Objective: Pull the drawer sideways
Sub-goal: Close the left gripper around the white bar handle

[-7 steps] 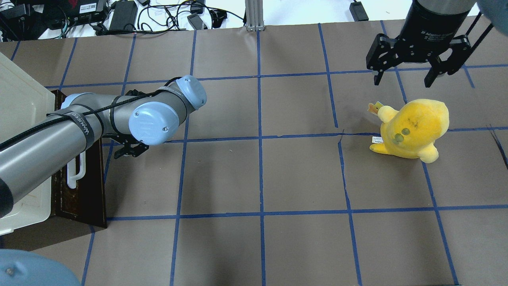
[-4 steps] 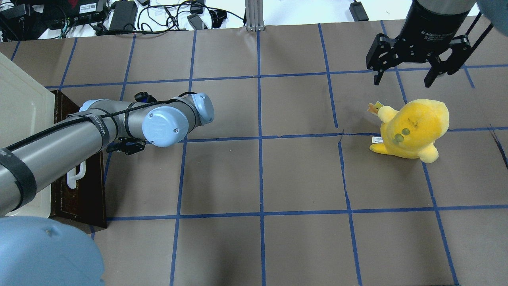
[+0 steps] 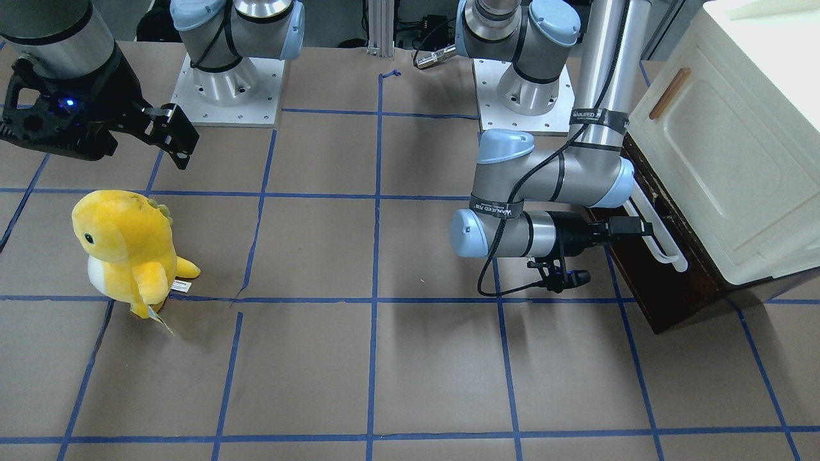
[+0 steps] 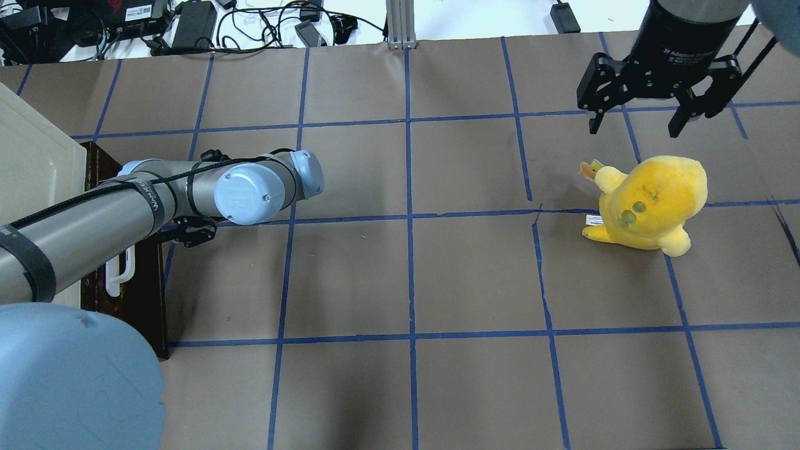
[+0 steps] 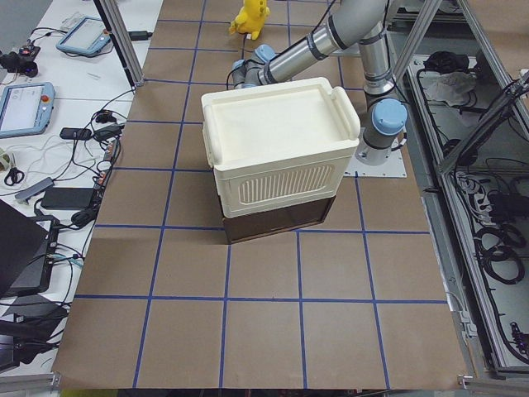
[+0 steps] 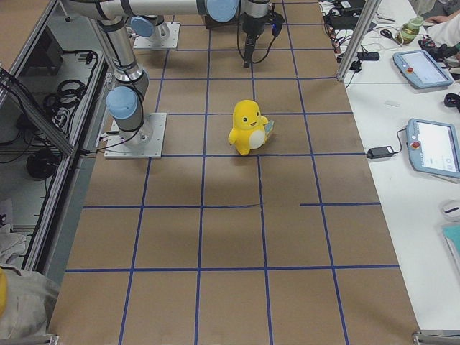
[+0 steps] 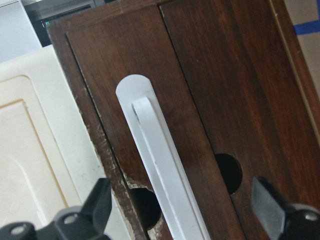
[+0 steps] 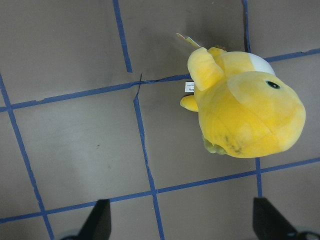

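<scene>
Yellow plush toy [image 8: 245,115], blue-taped brown table [image 8: 75,145], jaws spread wide

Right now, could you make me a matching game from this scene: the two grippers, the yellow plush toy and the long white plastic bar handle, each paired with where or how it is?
Things:
1. left gripper
2. right gripper
3. yellow plush toy
4. long white plastic bar handle

States:
A. upright on the brown table
B. fixed to the dark brown wooden drawer front
C. open, a finger either side of the handle
D. open, in the air near the toy

Pairs: 1-C, 2-D, 3-A, 4-B
</scene>
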Action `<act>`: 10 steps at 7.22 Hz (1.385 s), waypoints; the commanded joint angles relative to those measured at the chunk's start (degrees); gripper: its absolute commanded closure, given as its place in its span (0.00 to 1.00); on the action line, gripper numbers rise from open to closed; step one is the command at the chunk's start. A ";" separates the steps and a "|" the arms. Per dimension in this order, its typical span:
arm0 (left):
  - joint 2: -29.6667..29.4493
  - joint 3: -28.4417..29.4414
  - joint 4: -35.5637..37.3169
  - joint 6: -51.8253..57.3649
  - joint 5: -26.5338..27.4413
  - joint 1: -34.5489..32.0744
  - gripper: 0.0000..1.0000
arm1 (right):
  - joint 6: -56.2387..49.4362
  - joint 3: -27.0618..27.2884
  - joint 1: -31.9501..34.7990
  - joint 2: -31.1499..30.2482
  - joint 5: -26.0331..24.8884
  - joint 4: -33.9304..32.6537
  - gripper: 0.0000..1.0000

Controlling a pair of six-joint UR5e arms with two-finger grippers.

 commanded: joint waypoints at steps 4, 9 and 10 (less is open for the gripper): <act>-0.06 -0.17 -2.55 -2.11 -0.06 0.48 0.51 | 0.00 0.00 -0.04 0.00 0.00 0.05 0.00; 0.64 -0.17 -3.42 -2.29 -0.24 -0.31 0.80 | 0.00 0.00 -0.05 0.00 0.00 -0.04 0.00; 0.64 -0.17 -3.42 -2.29 -0.24 -0.40 0.80 | 0.00 0.00 0.04 0.00 0.00 -0.04 0.00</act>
